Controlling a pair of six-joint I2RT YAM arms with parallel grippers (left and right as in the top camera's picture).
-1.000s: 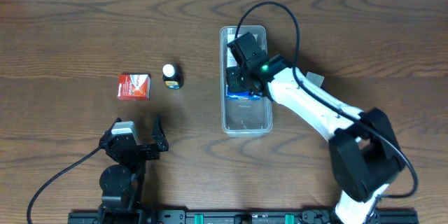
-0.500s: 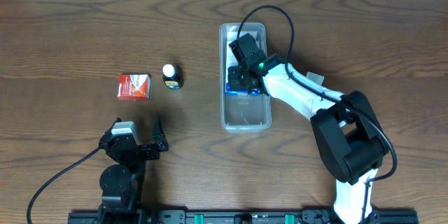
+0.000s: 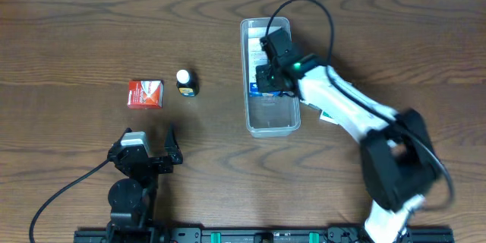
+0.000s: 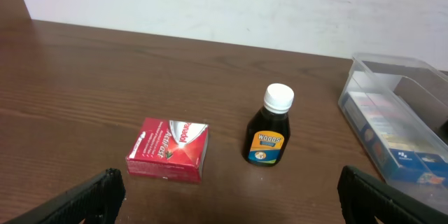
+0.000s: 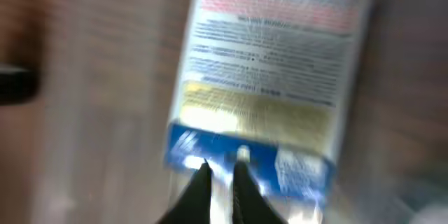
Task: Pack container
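The right end effector [image 5: 222, 178] hangs inside the container [image 3: 271, 118], its fingers drawn close with only a slit between; the blur hides whether anything is nipped there; just below its tips lies a long box [image 5: 266, 77] with a blue end, a yellow band and rows of small print too smeared to read; from the left wrist camera this same box [image 4: 404, 155] lies flat on the container's floor, a small white mark on its blue end, with another pale box beyond it; the container [image 4: 364, 66] is a long narrow clear tub with rounded corners and a raised rim, standing right of centre on the bench [image 3: 83, 38], its long side running away from the robot and its far end a little short of the bench's far edge; the part nearest the robot shows bare floor; the left end effector [image 4: 227, 192] is held well up at the near left with fingers spread wide, pinching nothing; ahead of it stands a dark bottle [image 4: 269, 126] with a white cap and a label reading "WOODS'"; just to its left lies a red box [image 4: 169, 149] whose lettering appears to say "Panadol ActiFast"; bottle and red box stand near each other, apart; a wide strip of open wood separates the bottle from the container's left wall, and more lies open toward the far left corner
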